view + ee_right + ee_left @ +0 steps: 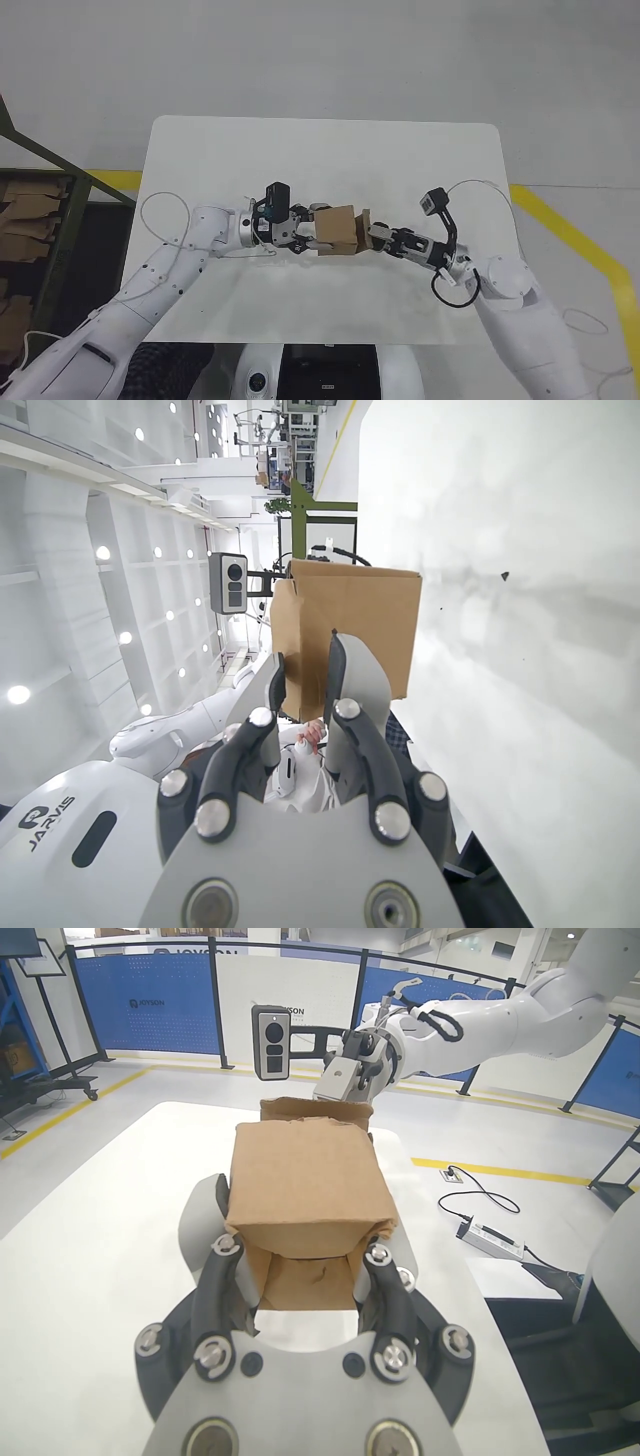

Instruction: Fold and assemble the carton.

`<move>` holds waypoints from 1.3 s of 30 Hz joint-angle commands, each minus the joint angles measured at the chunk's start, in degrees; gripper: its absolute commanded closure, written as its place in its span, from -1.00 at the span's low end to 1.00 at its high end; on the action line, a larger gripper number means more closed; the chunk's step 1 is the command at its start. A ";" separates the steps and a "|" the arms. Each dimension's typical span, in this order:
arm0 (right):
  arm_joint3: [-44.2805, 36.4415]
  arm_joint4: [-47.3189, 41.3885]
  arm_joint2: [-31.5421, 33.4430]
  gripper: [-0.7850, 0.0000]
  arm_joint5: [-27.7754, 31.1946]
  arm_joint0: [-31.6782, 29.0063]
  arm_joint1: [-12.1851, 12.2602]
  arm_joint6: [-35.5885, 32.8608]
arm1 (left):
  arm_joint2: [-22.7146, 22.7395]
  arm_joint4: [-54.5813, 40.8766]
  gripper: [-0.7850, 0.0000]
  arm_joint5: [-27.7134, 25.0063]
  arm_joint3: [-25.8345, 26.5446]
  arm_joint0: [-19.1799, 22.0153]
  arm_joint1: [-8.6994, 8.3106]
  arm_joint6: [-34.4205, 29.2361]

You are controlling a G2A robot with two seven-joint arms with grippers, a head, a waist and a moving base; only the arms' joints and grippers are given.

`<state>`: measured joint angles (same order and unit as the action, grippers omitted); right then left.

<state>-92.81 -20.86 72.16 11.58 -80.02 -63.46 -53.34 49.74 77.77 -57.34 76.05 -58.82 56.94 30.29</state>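
A small brown carton [337, 228] hangs just above the middle of the white table [400, 160], held between both arms. My left gripper [305, 237] grips its left end. In the left wrist view the carton [305, 1188] sits between the two fingers, its near end open with flaps folded inward, and my left gripper [305, 1240] is shut on its side walls. My right gripper [372, 236] is at the opposite end. In the right wrist view my right gripper [306, 672] is part open at a flap of the carton [360, 615].
A rack with flat cardboard blanks [30, 215] stands off the table's left side. A power adapter and cable [492, 1240] lie on the floor beyond the table edge. Bare tabletop surrounds the carton on all sides.
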 commanded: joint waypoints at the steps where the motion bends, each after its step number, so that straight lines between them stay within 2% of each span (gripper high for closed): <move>1: 0.04 0.41 -0.11 0.61 -0.25 0.19 0.00 0.55 | 0.10 0.25 -0.17 -0.02 0.04 -0.06 0.03 0.00; 39: -0.27 5.13 -3.53 0.73 -3.84 3.08 -0.08 4.18 | 1.27 3.58 -0.23 0.35 1.23 -1.85 0.55 0.35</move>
<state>-93.02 -15.87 68.75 7.78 -77.07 -63.53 -49.24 51.08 81.19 -57.07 77.30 -60.72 57.45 30.74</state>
